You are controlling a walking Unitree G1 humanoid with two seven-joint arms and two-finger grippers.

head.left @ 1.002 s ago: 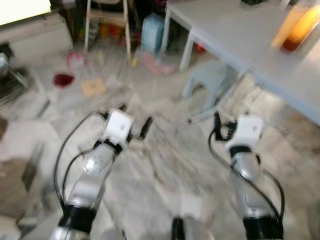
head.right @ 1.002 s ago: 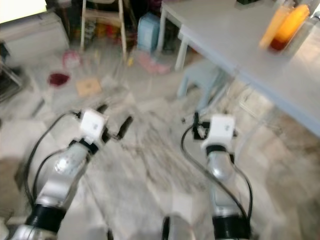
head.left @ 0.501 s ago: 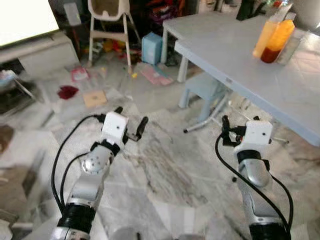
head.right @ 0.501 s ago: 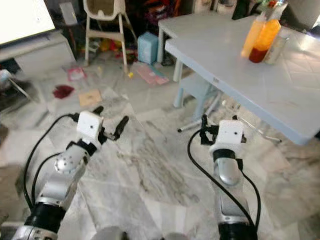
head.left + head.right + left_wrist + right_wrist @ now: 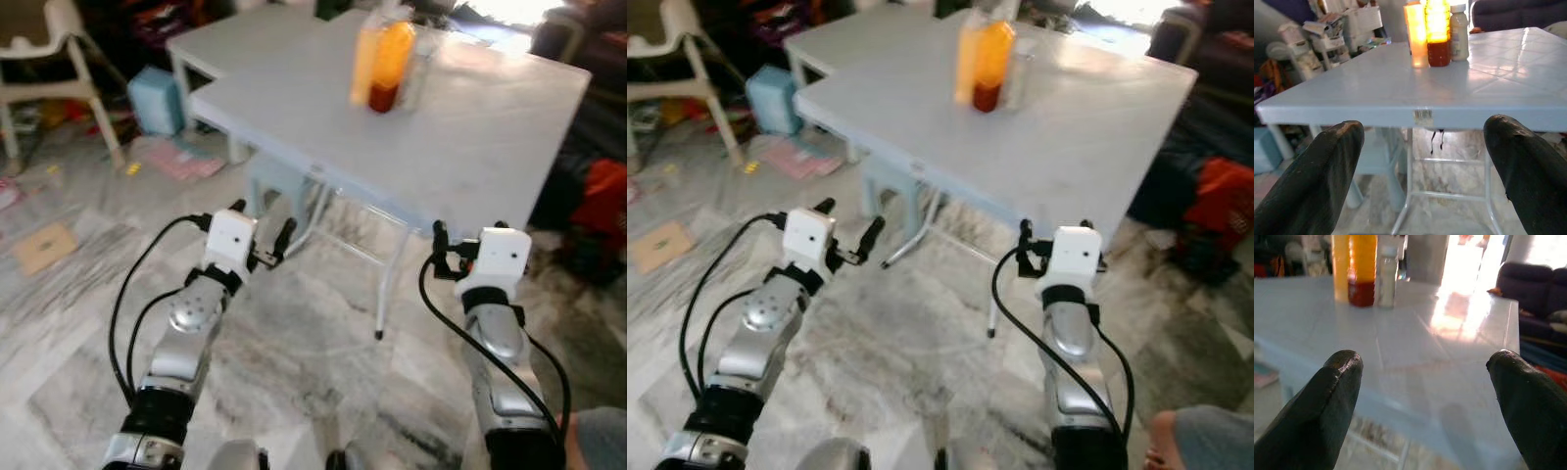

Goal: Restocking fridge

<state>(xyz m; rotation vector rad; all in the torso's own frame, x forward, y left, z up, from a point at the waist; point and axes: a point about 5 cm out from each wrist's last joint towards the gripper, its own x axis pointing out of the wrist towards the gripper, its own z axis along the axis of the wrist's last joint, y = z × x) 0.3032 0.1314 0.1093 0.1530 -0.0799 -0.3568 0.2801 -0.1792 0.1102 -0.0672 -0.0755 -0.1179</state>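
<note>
A pale blue table (image 5: 470,127) stands just ahead of me. Near its middle a tall orange bottle (image 5: 364,54), an orange bottle with a dark red base (image 5: 390,61) and a small white bottle (image 5: 417,70) stand close together. My left gripper (image 5: 262,220) is open and empty, held in the air before the table's near edge (image 5: 1376,115). Level with the table's near right corner, my right gripper (image 5: 468,235) is also open and empty. The three bottles appear again past the left fingers (image 5: 1317,186) and the right fingers (image 5: 1322,401).
A pale blue stool (image 5: 274,186) sits under the table among thin white legs (image 5: 387,284). On the marble floor to the left are a white chair (image 5: 49,39), a blue box (image 5: 157,98) and cardboard (image 5: 44,247). A dark sofa (image 5: 1542,289) and a red heap (image 5: 598,201) lie right.
The camera has swung right and closer, so the table with the bottles now lies straight ahead. Both arms keep the same raised pose with their fingers apart.
</note>
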